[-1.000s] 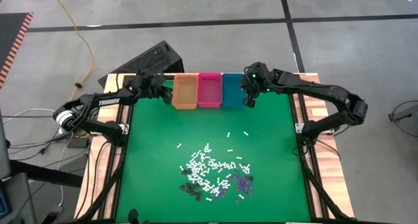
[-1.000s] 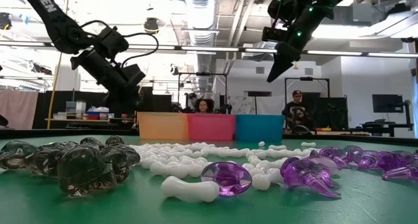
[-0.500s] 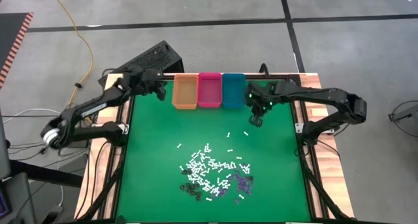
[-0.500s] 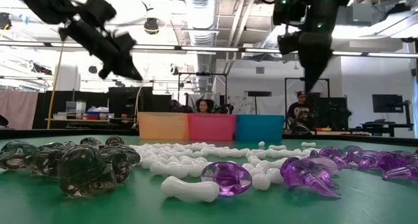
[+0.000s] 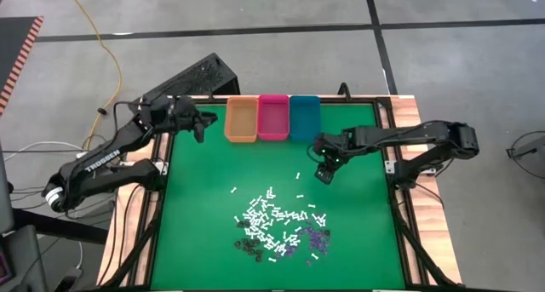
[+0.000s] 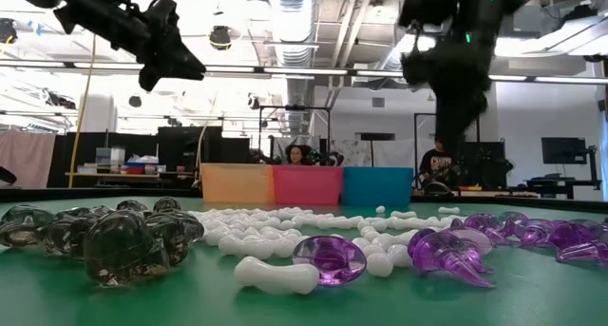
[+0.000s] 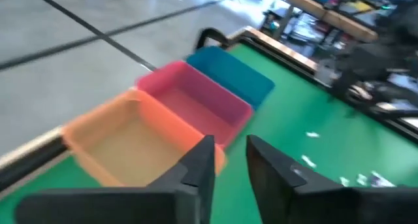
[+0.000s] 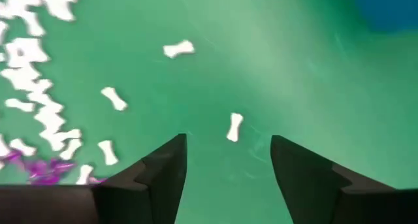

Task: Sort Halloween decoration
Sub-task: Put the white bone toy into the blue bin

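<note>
The Halloween decoration lies in a loose pile [image 5: 277,224] on the green mat: white bone-shaped sticks [image 6: 277,272], purple bits [image 5: 317,237] and dark bits [image 5: 249,245]. A few white sticks lie scattered toward the far right. My right gripper [image 5: 324,173] hangs above the mat in front of the teal bin, pointing steeply down. Its fingers [image 8: 228,165] are wide open, with one white stick [image 8: 234,127] on the mat ahead between them. My left gripper [image 5: 197,126] is raised beside the orange bin. Its fingers [image 7: 228,165] stand a little apart with nothing between them.
Three bins stand side by side at the far edge: orange [image 5: 241,120], pink [image 5: 273,117], teal [image 5: 304,117]. Bare green mat [image 5: 204,181] lies between the bins and the pile. In the low view, people [image 6: 297,155] show in the room behind the table.
My right gripper has left the space over the teal bin, gone toward the near edge and down over the scattered white sticks, and rolled about its own line. My left gripper has risen beside the orange bin.
</note>
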Robot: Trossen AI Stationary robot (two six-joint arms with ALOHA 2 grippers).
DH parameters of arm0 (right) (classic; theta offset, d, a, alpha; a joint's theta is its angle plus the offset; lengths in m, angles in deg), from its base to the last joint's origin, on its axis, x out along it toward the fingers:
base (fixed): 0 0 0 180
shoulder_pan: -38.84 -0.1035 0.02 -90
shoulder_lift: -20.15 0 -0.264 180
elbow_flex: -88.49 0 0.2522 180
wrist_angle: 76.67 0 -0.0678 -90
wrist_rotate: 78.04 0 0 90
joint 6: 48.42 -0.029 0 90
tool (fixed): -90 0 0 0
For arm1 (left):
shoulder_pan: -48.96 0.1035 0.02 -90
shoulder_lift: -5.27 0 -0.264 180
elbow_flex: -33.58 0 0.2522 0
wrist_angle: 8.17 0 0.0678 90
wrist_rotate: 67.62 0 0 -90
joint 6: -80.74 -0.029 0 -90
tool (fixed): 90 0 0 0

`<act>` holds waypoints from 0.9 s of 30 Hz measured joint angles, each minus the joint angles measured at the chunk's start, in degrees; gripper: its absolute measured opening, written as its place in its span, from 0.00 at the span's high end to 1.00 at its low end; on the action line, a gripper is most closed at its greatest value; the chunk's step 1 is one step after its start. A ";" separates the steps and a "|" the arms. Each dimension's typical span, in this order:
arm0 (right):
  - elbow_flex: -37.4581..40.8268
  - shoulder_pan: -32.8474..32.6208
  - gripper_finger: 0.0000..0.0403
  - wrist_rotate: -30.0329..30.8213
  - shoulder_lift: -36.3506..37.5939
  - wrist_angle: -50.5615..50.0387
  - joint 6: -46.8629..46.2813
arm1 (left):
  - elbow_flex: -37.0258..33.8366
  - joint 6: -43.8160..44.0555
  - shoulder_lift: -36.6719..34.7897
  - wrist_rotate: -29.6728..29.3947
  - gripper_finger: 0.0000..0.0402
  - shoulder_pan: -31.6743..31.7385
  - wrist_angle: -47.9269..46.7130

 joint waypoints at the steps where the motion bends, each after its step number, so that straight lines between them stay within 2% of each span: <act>1: 1.98 0.65 0.37 -0.67 0.00 1.71 -0.08 | 0.00 0.03 0.13 0.06 0.74 -0.48 0.00; 7: 7.89 2.93 0.37 -0.37 -0.02 10.52 -0.08 | -0.02 -0.09 0.44 -2.18 0.60 -2.18 0.17; 12: 9.95 2.20 0.37 1.63 -0.02 11.78 -0.08 | -0.02 0.23 0.46 -2.33 0.56 -2.19 0.09; 15: 11.34 0.35 0.37 7.56 -0.04 12.91 -0.02 | -0.02 0.27 0.46 -3.40 0.56 -2.21 0.10; 18: 13.30 -2.35 0.37 13.33 -0.02 18.42 0.21 | -0.02 0.31 0.46 -3.66 0.56 -2.19 0.09; 22: 17.63 -5.67 0.37 14.74 -0.02 26.15 -0.60 | -0.02 0.30 0.46 -3.64 0.56 -2.20 0.03; 27: 21.65 -10.40 0.37 20.97 0.49 29.78 -4.27 | -0.02 0.29 0.46 -3.55 0.56 -2.22 0.04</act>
